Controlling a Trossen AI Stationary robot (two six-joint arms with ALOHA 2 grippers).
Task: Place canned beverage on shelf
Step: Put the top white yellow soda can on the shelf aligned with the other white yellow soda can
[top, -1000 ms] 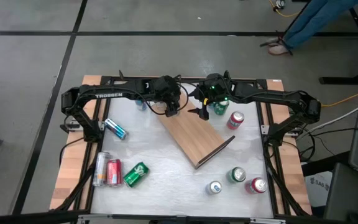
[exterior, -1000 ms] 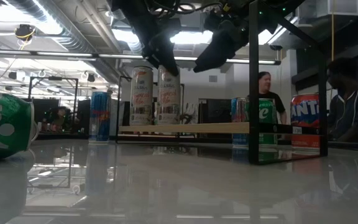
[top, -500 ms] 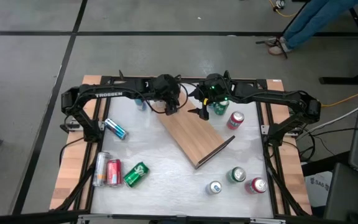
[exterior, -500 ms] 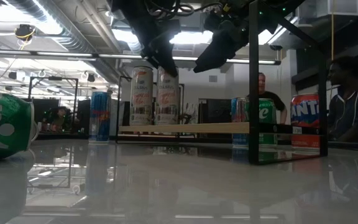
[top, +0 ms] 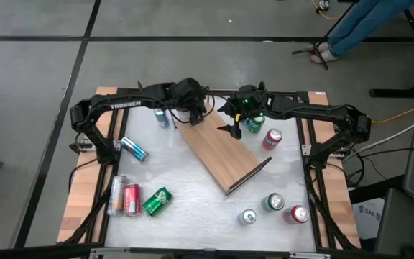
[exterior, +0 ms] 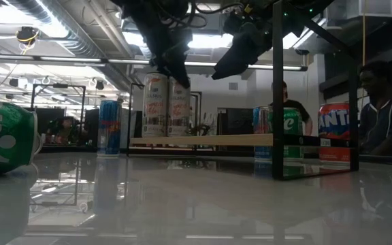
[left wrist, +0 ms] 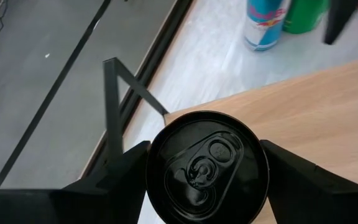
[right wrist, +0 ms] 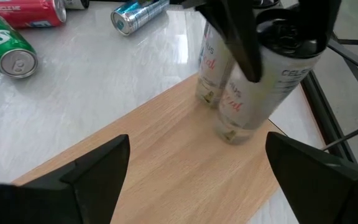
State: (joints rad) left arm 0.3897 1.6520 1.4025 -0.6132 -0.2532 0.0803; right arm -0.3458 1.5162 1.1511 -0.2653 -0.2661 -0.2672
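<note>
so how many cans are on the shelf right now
2. Both stand at the far end of the shelf: one can stands free, and the other can beside it is held by the left gripper. The rest of the board looks bare.

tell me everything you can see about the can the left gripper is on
The can is tall and slim, pale silver-white with red lettering, and has a dark top with a pull tab. It stands on the far end of the shelf, tilted slightly, next to a second can of the same look. The left gripper comes from above, its fingers against the can's sides at the top. The right gripper hangs open nearby, apart from it.
</note>
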